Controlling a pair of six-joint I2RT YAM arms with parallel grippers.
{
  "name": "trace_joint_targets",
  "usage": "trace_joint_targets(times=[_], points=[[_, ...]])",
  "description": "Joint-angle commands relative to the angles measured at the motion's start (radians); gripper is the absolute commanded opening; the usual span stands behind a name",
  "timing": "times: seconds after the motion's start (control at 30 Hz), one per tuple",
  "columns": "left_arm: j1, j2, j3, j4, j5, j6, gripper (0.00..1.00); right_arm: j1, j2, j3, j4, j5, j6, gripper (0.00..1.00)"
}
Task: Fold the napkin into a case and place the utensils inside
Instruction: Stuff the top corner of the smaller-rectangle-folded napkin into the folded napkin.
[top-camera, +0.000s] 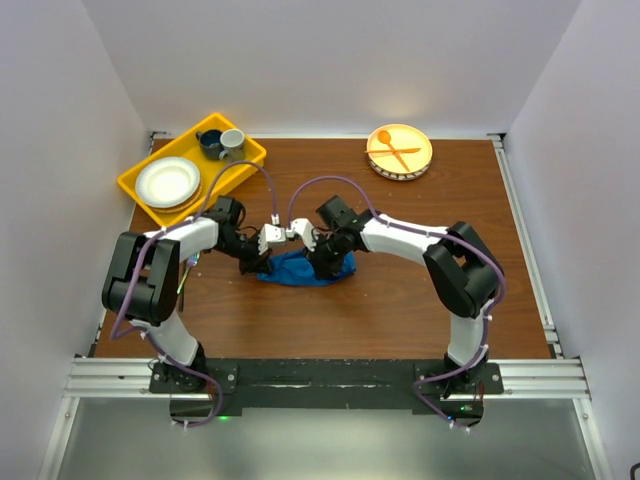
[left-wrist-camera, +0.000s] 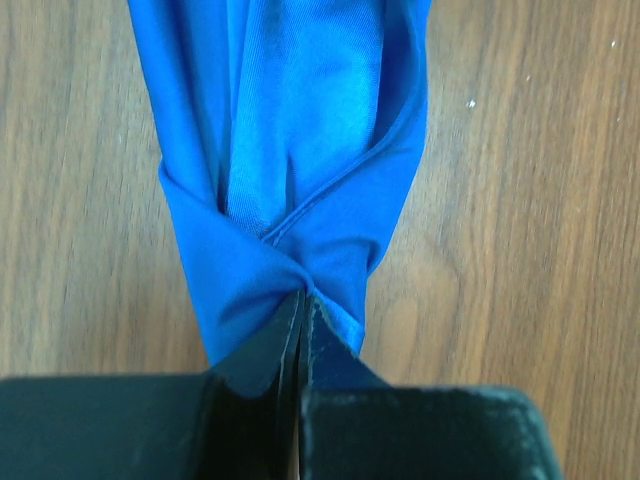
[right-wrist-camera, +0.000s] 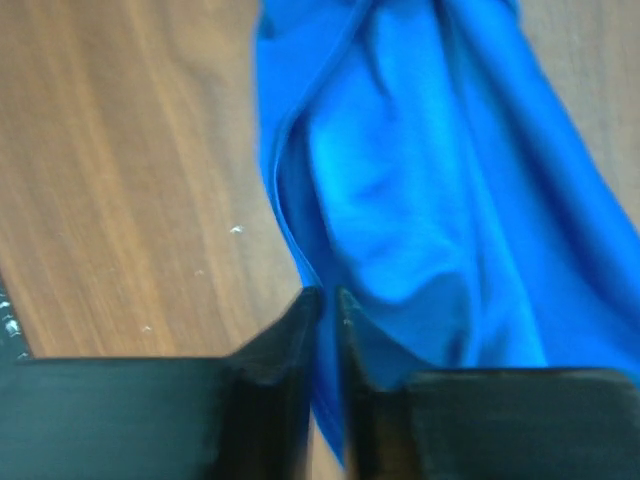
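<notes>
The bright blue napkin (top-camera: 300, 270) lies bunched in a crumpled strip on the wooden table between both arms. My left gripper (top-camera: 256, 262) is shut on its left end; in the left wrist view the cloth (left-wrist-camera: 300, 120) twists into the pinched jaws of that gripper (left-wrist-camera: 303, 295). My right gripper (top-camera: 326, 262) sits over the napkin's right part. Seen from the right wrist, a hemmed edge of the napkin (right-wrist-camera: 430, 200) runs between the nearly closed jaws of my right gripper (right-wrist-camera: 328, 295). The utensils are on the round plate at the back right.
A yellow tray (top-camera: 140, 190) at the back left holds a white plate (top-camera: 168, 182), a blue cup (top-camera: 210, 143) and a grey cup (top-camera: 232, 140). A round plate (top-camera: 424, 160) at the back right carries an orange plastic spoon and fork (top-camera: 395, 150).
</notes>
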Motion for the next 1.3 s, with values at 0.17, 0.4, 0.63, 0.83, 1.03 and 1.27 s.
trace_joint_targets(times=[0.17,0.4,0.63,0.83,1.03,1.27], points=[[-0.016,0.045,-0.046,-0.08,-0.096,0.033,0.0,0.021,0.006,0.088,0.03,0.03,0.003,0.0],[-0.016,0.043,-0.048,-0.084,-0.091,0.039,0.0,0.012,0.012,0.178,0.027,-0.008,0.051,0.0],[-0.016,0.038,-0.046,-0.086,-0.09,0.041,0.0,0.009,0.099,0.235,0.067,0.001,0.08,0.0],[-0.016,0.025,-0.052,-0.08,-0.087,0.042,0.0,-0.014,0.19,0.281,0.064,0.014,0.092,0.0],[-0.006,-0.006,-0.057,-0.052,-0.073,0.03,0.0,-0.018,0.236,0.28,0.04,0.021,0.107,0.0],[0.04,-0.086,-0.065,-0.031,-0.008,-0.002,0.27,-0.031,0.227,0.217,0.04,0.037,0.112,0.0]])
